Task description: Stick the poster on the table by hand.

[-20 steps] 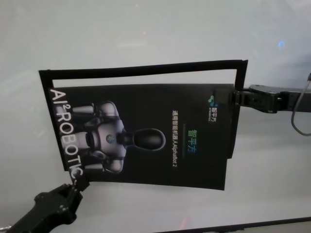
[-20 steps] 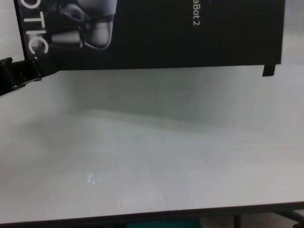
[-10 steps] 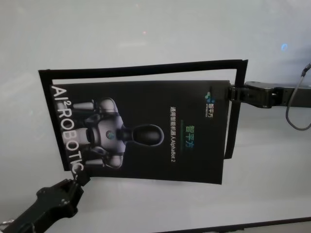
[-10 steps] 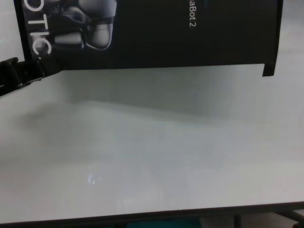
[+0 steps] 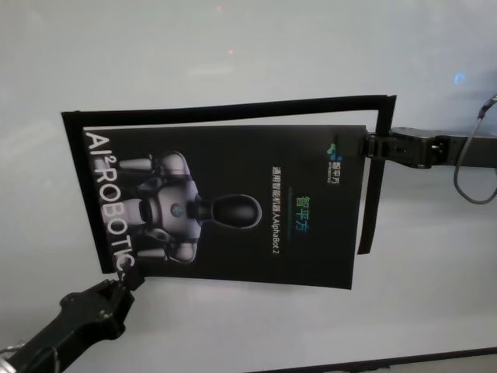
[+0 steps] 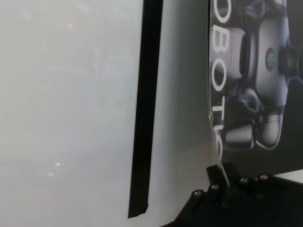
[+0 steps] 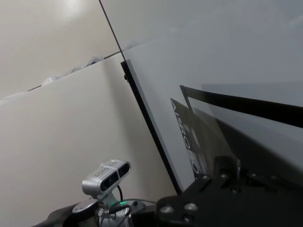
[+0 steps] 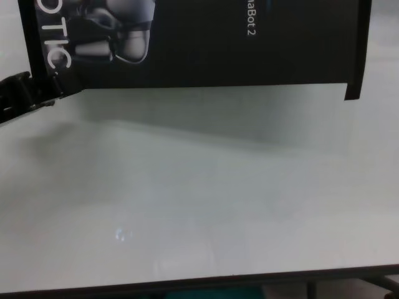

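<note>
The poster [image 5: 233,206] is a glossy black sheet with a grey-white robot picture and white letters, held just above the white table [image 5: 233,47]. My left gripper [image 5: 128,281] is shut on its near left corner, by the letters; it also shows in the chest view [image 8: 55,86] and the left wrist view [image 6: 222,182]. My right gripper [image 5: 367,145] is shut on its far right edge; it also shows in the right wrist view [image 7: 227,172]. The chest view shows the poster's near edge [image 8: 206,43] hanging over the table [image 8: 199,199].
Narrow black strips lie on the table around the poster: one along the far side [image 5: 233,109] and one down the right side [image 5: 371,186]. One strip shows in the left wrist view [image 6: 144,109]. The table's dark front edge [image 8: 199,283] is near.
The poster has shifted away from me, its far edge now close to the far strip. My right gripper has moved left and slightly farther. My left gripper has followed a little.
</note>
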